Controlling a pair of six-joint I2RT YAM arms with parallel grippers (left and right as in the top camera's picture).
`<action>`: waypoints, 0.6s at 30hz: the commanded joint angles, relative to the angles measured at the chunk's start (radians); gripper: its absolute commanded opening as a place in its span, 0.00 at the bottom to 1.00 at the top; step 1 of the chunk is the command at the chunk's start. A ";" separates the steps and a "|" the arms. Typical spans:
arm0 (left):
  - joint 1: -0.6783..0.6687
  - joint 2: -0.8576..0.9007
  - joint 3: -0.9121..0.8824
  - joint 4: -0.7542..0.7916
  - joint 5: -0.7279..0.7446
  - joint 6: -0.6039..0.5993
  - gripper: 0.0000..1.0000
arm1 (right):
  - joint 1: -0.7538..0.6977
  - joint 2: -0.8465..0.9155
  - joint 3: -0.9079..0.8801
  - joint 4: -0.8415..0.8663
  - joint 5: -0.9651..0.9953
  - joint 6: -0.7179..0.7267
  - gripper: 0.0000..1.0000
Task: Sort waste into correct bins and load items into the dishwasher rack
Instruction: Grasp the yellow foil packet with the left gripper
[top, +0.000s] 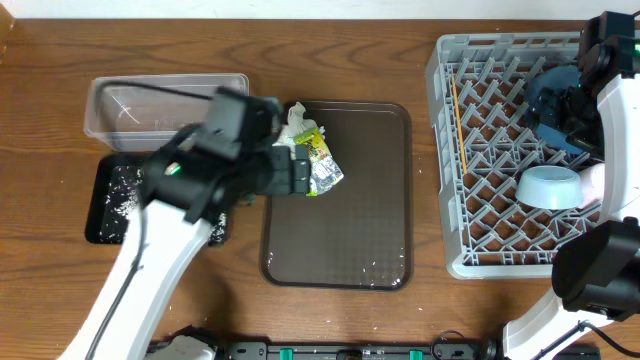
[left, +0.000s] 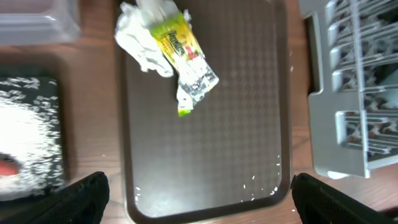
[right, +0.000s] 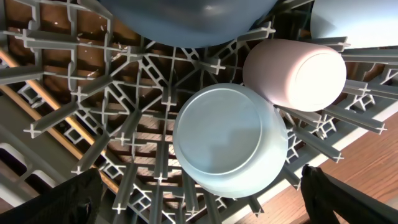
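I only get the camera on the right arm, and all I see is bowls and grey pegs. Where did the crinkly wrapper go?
Observer: The wrapper lies on the brown serving tray, at its top-left corner. The left gripper hangs open above that tray.
Operator: Is the rice cleaned up?
Observer: Most rice grains sit in the black tray; a few grains are on the serving tray's near edge.
Operator: Is anything in the see-through box?
Observer: The clear box looks empty from overhead, though the left arm covers part of it.
Operator: Are the chopsticks in my rack?
Observer: Yes, the chopsticks lie along the left side of the dishwasher rack.
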 joint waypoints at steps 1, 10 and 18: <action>-0.016 0.099 0.004 0.019 -0.005 -0.055 0.96 | -0.004 -0.023 0.001 0.000 0.011 -0.006 0.99; -0.031 0.385 0.004 0.038 -0.150 -0.256 0.96 | -0.004 -0.023 0.001 0.000 0.011 -0.006 0.99; -0.031 0.561 0.004 0.127 -0.044 -0.262 0.95 | -0.004 -0.023 0.001 0.000 0.011 -0.006 0.99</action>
